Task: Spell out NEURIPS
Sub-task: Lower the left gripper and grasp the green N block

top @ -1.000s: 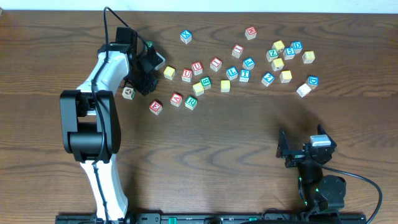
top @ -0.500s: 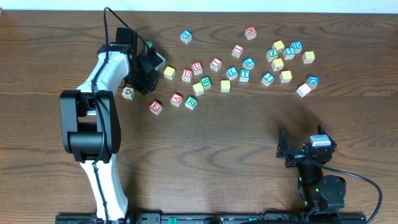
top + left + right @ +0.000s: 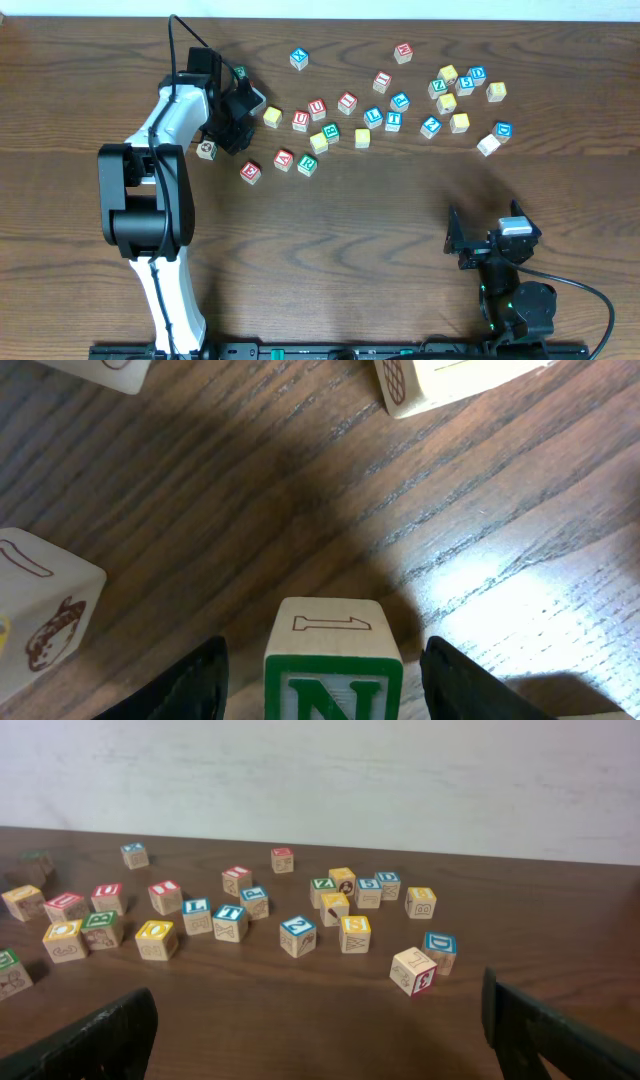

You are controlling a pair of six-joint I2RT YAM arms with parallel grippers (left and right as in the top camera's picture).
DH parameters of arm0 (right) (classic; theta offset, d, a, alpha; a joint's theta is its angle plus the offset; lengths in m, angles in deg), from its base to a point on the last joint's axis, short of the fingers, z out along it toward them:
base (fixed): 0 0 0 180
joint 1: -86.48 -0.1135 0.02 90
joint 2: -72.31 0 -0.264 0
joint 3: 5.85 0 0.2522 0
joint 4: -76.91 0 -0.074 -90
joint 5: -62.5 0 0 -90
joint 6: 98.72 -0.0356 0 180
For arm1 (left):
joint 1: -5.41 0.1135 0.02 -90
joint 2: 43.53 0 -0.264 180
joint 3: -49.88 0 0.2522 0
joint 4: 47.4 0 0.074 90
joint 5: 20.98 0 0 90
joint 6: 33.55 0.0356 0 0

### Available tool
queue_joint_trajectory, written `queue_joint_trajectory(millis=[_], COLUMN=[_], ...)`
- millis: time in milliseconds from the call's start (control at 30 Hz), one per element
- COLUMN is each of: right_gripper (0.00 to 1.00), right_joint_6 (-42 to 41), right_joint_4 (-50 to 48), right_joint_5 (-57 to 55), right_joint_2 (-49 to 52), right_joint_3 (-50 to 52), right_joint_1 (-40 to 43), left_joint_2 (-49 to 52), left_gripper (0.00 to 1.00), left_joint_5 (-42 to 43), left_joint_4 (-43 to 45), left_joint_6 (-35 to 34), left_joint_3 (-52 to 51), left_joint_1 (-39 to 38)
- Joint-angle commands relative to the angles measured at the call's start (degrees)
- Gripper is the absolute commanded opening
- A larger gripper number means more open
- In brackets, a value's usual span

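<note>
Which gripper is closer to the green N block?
Left. The left gripper straddles the N block, fingers clear of it; the right gripper is parked far off, by its own base.

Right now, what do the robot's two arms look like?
The left arm has white shells, black joints and a black cable looping above. The right arm is mostly black with a pale block on top. Black too: left pincer, right pincer.
</note>
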Motion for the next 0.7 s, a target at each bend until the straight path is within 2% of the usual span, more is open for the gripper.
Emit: queue_joint_trajectory(millis=[0, 200, 267, 367, 400, 433, 667], right_gripper=[0.99, 0.99, 0.99, 0.99, 0.99, 0.99, 0.99], right_joint_6=[-0.4, -0.4, -0.4, -0.4, -0.4, -0.4, -0.4], right_joint_4=[0.2, 0.2, 0.2, 0.2, 0.2, 0.2, 0.2], right_joint_5=[0.1, 0.1, 0.1, 0.1, 0.1, 0.1, 0.1], right_joint_2=[-0.2, -0.2, -0.2, -0.2, -0.2, -0.2, -0.2], right_joint_3=[0.1, 0.1, 0.1, 0.1, 0.1, 0.1, 0.1], right_joint_1=[0.3, 0.3, 0.3, 0.3, 0.3, 0.3, 0.3], left_joint_2=[1.0, 1.0, 1.0, 1.0, 1.0, 1.0, 1.0], left_gripper=[0.60, 0.61, 0.57, 0.43, 0.35, 0.33, 0.33], left_joint_5=[1.0, 1.0, 1.0, 1.0, 1.0, 1.0, 1.0], left_joint_4=[0.6, 1.6, 1.6, 1.6, 1.6, 1.6, 1.5], left_joint_6=[0.1, 0.1, 0.1, 0.1, 0.1, 0.1, 0.1], left_joint_3=[-0.5, -0.5, -0.5, -0.5, -0.5, -0.5, -0.5], left_joint_1=[0.2, 0.2, 0.2, 0.2, 0.2, 0.2, 0.2])
